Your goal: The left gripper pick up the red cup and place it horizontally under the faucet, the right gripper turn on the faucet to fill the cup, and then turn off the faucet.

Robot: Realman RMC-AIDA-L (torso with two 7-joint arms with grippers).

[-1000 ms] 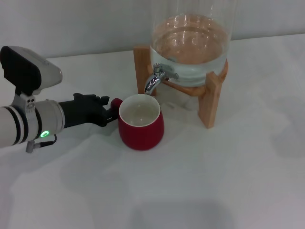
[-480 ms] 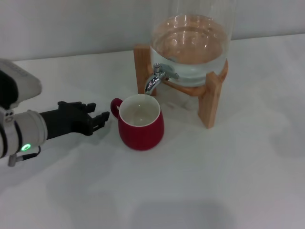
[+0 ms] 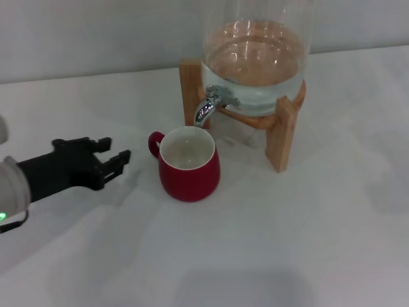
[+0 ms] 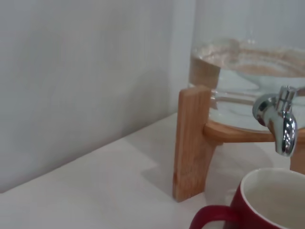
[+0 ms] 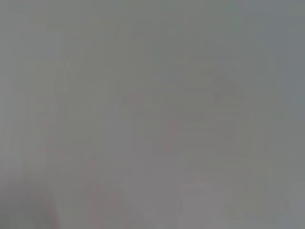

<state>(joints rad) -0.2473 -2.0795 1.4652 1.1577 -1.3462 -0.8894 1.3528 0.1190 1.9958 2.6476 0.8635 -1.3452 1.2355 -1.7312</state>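
Cup: red cup (image 3: 189, 164) upright on the tabletop (image 3: 268, 243), directly below the faucet spout, handle pointing away from the dispenser toward the robot's left.
Faucet: faucet (image 3: 209, 105) on the glass dispenser (image 3: 255, 57), spout just above the cup's far rim; lever untouched, no water running.
Cup contents: white inside, looked empty.
Left hand: left gripper (image 3: 112, 160) pulled back from the cup; was at the handle a second ago, now well clear of it on the cup's handle side. Fingers apart, holding nothing.
Left wrist view: cup rim (image 4: 267, 200) and handle near the lower edge, spout (image 4: 281, 125) above it, wooden stand (image 4: 190, 143) post beside; own fingers not shown.
Right hand: right gripper not in any view; right wrist picture blank grey, so state cannot be told.
Meaning: placement step looked done, release complete.
Next, probably: right arm comes in to open the lever; left arm must stay out of that path.
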